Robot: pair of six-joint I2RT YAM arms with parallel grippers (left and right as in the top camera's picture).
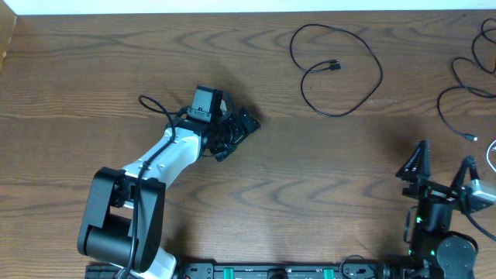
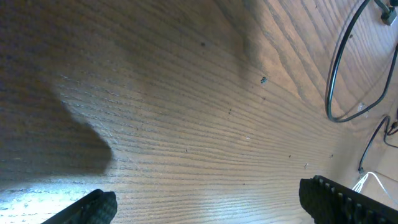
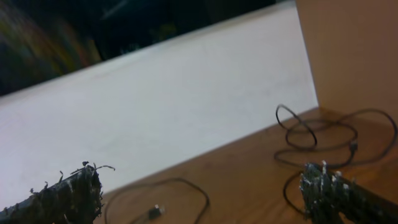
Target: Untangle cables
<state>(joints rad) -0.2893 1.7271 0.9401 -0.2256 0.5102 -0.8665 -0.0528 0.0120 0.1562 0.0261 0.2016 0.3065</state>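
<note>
Overhead, the brown wooden table (image 1: pixel 116 70) carried one thin black cable (image 1: pixel 338 71) with a small plug end. It lay by itself in an open loop at 1 o'clock from the table's middle, touching no other cord, and I judged that one sorted. At 3 o'clock, hard against the right edge, more thin black cords (image 1: pixel 463 87) curved in and out of frame. A thin white cable (image 1: pixel 493 155) showed just below them. The overhead view cut them off, so whether they crossed could not be told from there. The right wrist view showed black cords looping over one another, which suggested work was left.

The left gripper (image 1: pixel 236 132) hovered near the table's middle, at 8 o'clock from the lone cable and well apart from it. In its wrist view its two dark fingers (image 2: pixel 93 210) stood wide apart with bare wood between them, holding nothing. The right gripper (image 1: pixel 446 153) stood at 4 o'clock, near the edge cords but apart from them, its jaws spread and empty.

By my reading, the task stood partway. One cable was separated, the right-hand group was yet to be pulled apart, and neither claw was engaged on anything.
</note>
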